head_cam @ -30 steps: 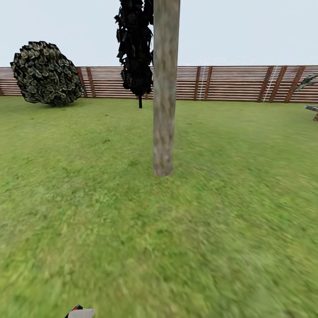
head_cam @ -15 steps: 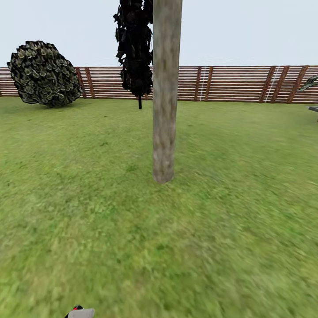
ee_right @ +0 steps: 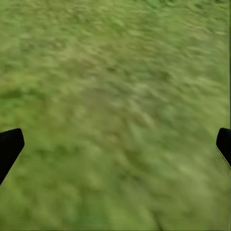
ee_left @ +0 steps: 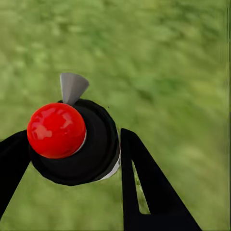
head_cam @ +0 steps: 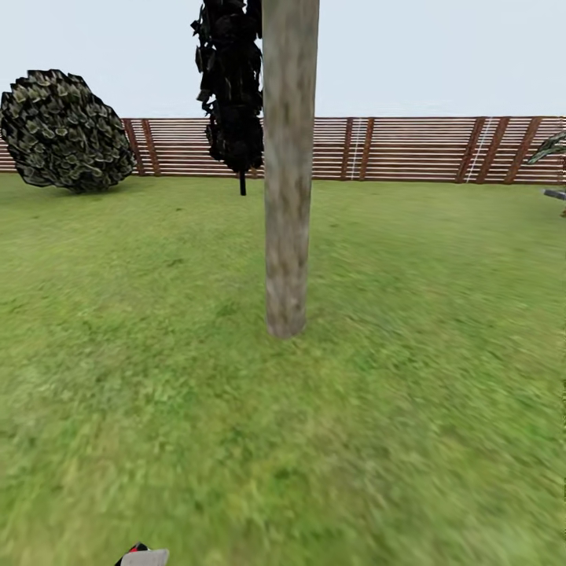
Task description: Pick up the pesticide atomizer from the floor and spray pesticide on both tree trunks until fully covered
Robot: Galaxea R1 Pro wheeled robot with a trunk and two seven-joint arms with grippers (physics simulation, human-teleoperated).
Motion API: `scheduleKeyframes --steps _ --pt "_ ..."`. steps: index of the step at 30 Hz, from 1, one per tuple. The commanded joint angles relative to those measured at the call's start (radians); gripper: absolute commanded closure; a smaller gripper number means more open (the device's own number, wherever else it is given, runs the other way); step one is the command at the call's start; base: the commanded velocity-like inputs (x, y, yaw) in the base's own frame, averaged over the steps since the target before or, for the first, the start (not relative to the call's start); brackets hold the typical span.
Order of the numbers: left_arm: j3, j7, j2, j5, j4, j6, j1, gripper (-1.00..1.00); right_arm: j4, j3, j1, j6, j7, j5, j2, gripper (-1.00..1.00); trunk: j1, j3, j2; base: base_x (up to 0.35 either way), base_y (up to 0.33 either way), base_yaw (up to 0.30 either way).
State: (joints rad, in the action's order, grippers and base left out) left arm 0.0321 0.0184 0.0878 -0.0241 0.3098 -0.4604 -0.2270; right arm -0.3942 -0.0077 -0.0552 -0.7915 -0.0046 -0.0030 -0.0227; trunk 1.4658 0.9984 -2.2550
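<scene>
Atomizer (ee_left: 72,142) sits pinched between the left gripper's (ee_left: 72,159) two black fingers (ee_left: 144,187) in the left wrist view: a black bottle with a glossy red top and a small grey nozzle, held over blurred lawn (ee_left: 163,62).

From the head, a sliver of the atomizer (head_cam: 142,556) shows at the bottom edge, left of centre. A grey-tan trunk (head_cam: 288,181) rises straight ahead from the lawn (head_cam: 409,377), its crown cut off by the top edge. Behind it and just to its left stands a near-black cypress (head_cam: 230,86). A round bush (head_cam: 64,130) sits at the far left, in front of the slatted fence (head_cam: 409,149) that runs across the back. No whitish specks can be made out on the bark.

Right wrist view: the right gripper's (ee_right: 115,144) jaws are spread wide, one fingertip (ee_right: 9,147) at each side, over grass (ee_right: 115,96).
</scene>
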Motion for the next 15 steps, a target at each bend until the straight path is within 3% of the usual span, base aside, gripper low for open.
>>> scheduleKeyframes --steps 1,15 --pt "0.000 0.000 0.000 0.000 0.000 0.000 0.000 1.00 0.000 0.000 0.000 0.000 0.000 0.000 0.000 -1.00 0.000 0.001 0.000 0.340 0.000 -0.204" --pt "0.000 0.000 0.001 0.000 0.000 0.000 0.000 1.00 0.000 0.001 0.000 0.000 0.000 0.000 0.001 -1.00 0.000 0.009 0.000 0.340 0.000 -0.025"
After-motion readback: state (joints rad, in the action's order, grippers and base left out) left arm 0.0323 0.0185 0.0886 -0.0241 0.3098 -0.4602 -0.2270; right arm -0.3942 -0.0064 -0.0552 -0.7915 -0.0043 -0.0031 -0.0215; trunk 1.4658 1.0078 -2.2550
